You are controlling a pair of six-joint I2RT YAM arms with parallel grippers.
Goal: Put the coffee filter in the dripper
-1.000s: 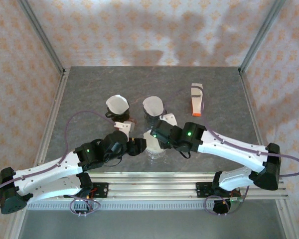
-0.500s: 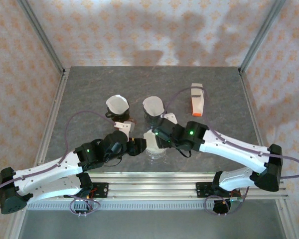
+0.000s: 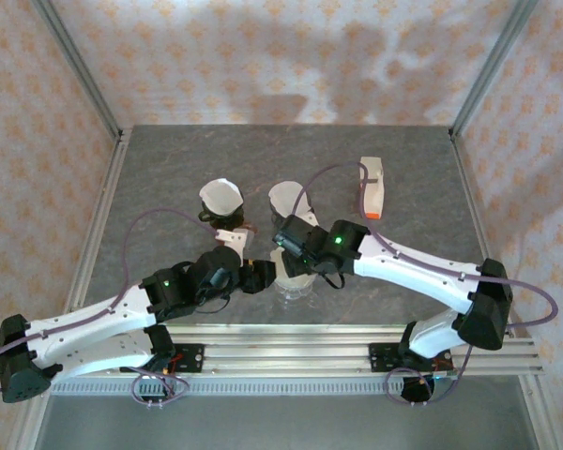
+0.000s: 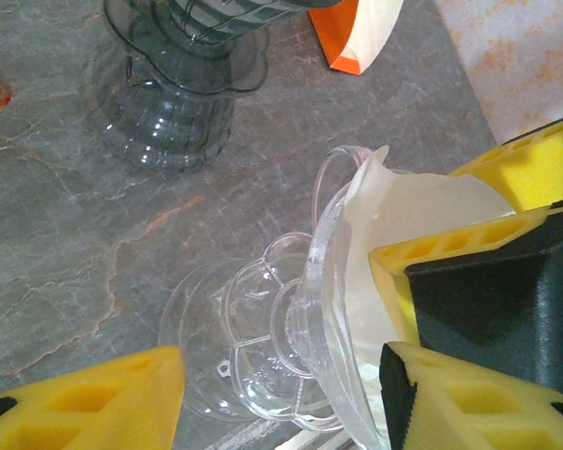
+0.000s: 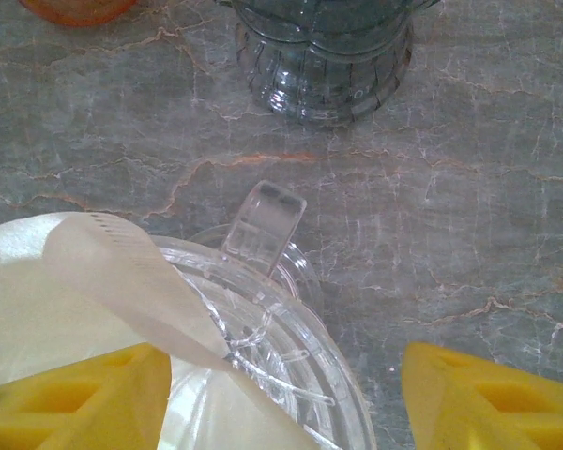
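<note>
The right arm [image 3: 403, 272] has swung to the left since the earlier picture, so the right gripper [image 5: 281, 398] now sits over the dripper [image 4: 244, 361]; its jaws stand wide apart and hold nothing; one yellow finger rests inside the coffee filter [image 5: 84, 272]; the white filter sits in the dripper's cup and sticks up past the rim; the left gripper [image 4: 277, 403] stands part open beside the upright dripper.
</note>
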